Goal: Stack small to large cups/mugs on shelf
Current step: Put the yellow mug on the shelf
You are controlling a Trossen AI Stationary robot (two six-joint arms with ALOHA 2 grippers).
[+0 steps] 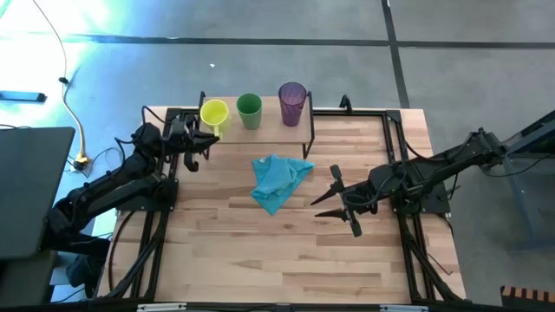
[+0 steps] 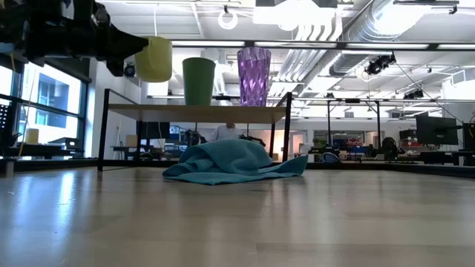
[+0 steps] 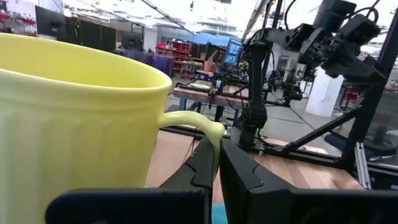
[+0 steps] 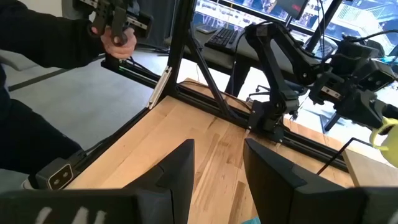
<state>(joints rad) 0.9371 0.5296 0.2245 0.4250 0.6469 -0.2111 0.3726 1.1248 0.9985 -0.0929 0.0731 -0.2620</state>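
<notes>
Yellow mug hangs just above the left end of the shelf, at upper centre of the high view, the left gripper with its fingers pinched on the handle. To do this well, I judge, keep it level and lower it straight beside the green cup, clear of contact. The purple tumbler stands rightmost. All three look empty. The right gripper waits at centre right over the worktop, fingers apart.
</notes>
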